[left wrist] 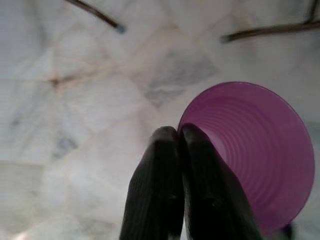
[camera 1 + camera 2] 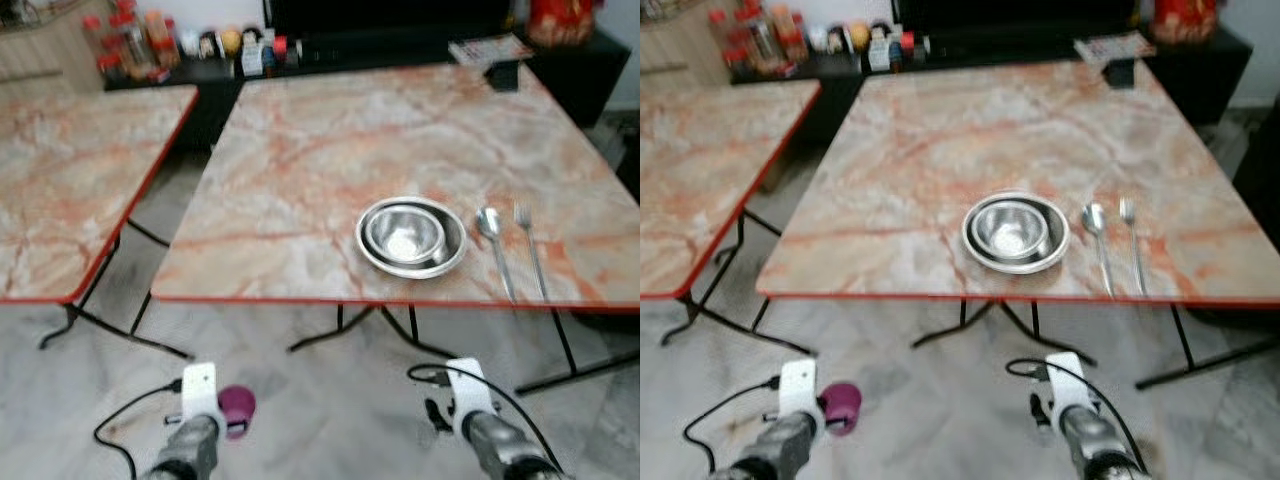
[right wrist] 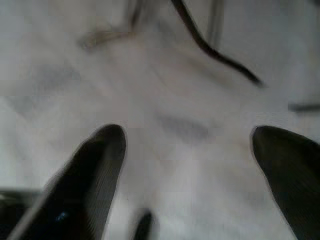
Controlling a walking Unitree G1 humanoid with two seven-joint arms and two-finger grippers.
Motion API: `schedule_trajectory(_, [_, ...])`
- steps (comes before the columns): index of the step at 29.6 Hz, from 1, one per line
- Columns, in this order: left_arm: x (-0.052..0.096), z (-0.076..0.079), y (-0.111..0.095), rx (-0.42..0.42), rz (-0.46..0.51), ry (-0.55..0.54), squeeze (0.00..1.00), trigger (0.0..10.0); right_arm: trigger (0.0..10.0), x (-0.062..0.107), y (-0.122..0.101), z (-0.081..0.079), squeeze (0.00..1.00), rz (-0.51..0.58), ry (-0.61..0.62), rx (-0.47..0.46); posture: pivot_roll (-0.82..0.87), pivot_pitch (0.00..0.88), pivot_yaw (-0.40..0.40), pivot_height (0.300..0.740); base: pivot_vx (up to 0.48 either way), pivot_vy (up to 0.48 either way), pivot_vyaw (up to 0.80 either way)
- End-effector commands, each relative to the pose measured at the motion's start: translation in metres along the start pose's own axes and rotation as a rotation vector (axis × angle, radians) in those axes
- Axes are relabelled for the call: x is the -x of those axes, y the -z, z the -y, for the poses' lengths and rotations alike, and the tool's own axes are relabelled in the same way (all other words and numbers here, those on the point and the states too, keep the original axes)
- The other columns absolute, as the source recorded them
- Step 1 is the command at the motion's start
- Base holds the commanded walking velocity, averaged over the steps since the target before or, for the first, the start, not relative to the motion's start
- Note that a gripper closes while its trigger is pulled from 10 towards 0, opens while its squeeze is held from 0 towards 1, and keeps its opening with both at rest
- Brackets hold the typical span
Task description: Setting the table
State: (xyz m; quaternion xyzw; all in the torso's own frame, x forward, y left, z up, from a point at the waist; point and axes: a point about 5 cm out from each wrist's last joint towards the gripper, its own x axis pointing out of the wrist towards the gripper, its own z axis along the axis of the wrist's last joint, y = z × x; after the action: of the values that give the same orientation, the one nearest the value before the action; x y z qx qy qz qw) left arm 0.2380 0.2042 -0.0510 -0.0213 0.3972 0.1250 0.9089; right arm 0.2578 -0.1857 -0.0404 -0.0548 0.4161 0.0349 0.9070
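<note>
The left gripper (image 1: 175,145) pinches the purple cup (image 1: 260,150) rim; right gripper (image 3: 187,150) spread, empty. Next: lift cup ahead onto table (image 2: 300,160), near the bowl (image 2: 405,235).

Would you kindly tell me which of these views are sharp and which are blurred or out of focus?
Left eye view: mildly soft, worst at the far bottles; bowl shows glare. Right eye view: the same softness. Left wrist view: fairly sharp on the purple cup and the left gripper. Right wrist view: heavily blurred, the floor smeared, the right gripper fingers fairly clear.
</note>
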Motion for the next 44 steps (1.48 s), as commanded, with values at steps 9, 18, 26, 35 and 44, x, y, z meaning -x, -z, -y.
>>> schedule_trajectory(9, [-0.0003, 0.0072, -0.004, -0.002, 0.009, 0.024, 0.0, 10.0, 10.0, 0.002, 0.0133, 0.007, 0.0, -0.045, 0.013, -0.003, -0.08, 0.069, 0.08, 0.74, 0.0, 0.0, 0.0])
schedule_trajectory(18, [-0.0003, 0.0068, -0.0048, -0.009, 0.016, 0.018, 0.0, 10.0, 10.0, 0.002, 0.0134, 0.0068, 0.0, -0.047, 0.008, -0.003, -0.08, 0.069, 0.08, 0.74, 0.0, 0.0, 0.0])
schedule_trajectory(26, [-0.0003, 0.0066, -0.0046, -0.009, 0.016, 0.016, 0.0, 10.0, 10.0, 0.002, 0.0137, 0.0067, 0.0, -0.05, 0.005, 0.0, -0.08, 0.069, 0.08, 0.74, 0.0, -0.151, 0.0])
schedule_trajectory(35, [-0.0003, 0.0068, -0.0046, -0.007, 0.015, 0.018, 0.0, 10.0, 10.0, 0.002, 0.0139, 0.0066, 0.0, -0.054, 0.001, 0.005, -0.08, 0.069, 0.08, 0.74, 0.0, -0.246, 0.0])
schedule_trajectory(44, [-0.0003, 0.0073, -0.0038, 0.001, 0.006, 0.019, 0.0, 10.0, 10.0, 0.0021, 0.0138, 0.0069, 0.0, -0.054, 0.001, 0.003, -0.08, 0.068, 0.077, 0.74, 0.0, -0.027, 0.0])
